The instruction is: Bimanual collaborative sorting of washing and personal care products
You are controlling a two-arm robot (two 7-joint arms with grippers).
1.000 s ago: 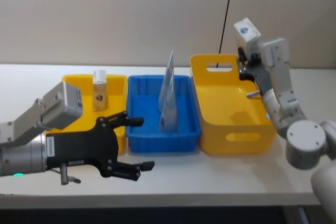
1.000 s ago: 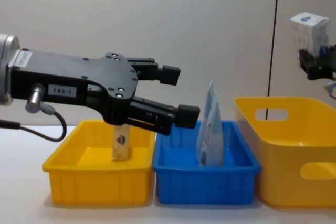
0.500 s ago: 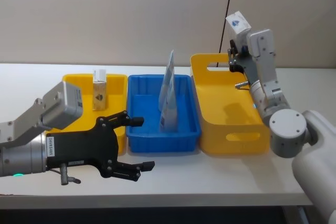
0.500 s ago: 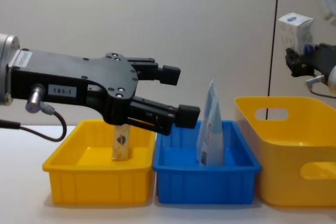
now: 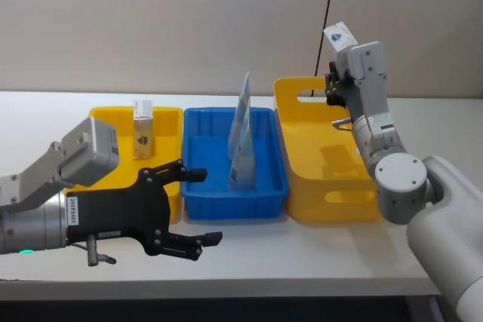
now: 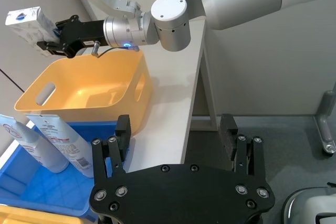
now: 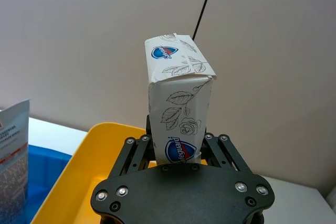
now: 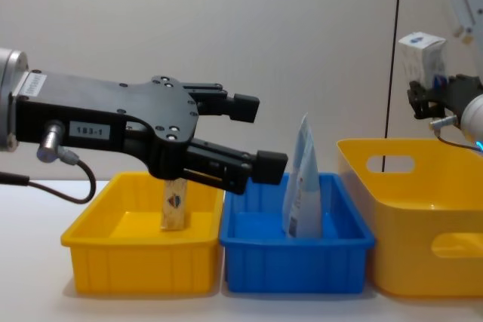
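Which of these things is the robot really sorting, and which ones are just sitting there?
Being sorted: white leaf-patterned soft pack, clamped in the right gripper; tan carton; two pale blue-white squeeze tubes.
Just standing there: small yellow bin, blue bin, large yellow bin (they only hold things), table, black cable. The left gripper is open, empty.

Left gripper [image 5: 205, 207]: black, screw-studded, white "183-1" label [image 8: 89, 131], black cable [image 8: 45, 186]. Right gripper [image 5: 333, 84] black; arm [image 5: 400, 179] pale grey, round-jointed.
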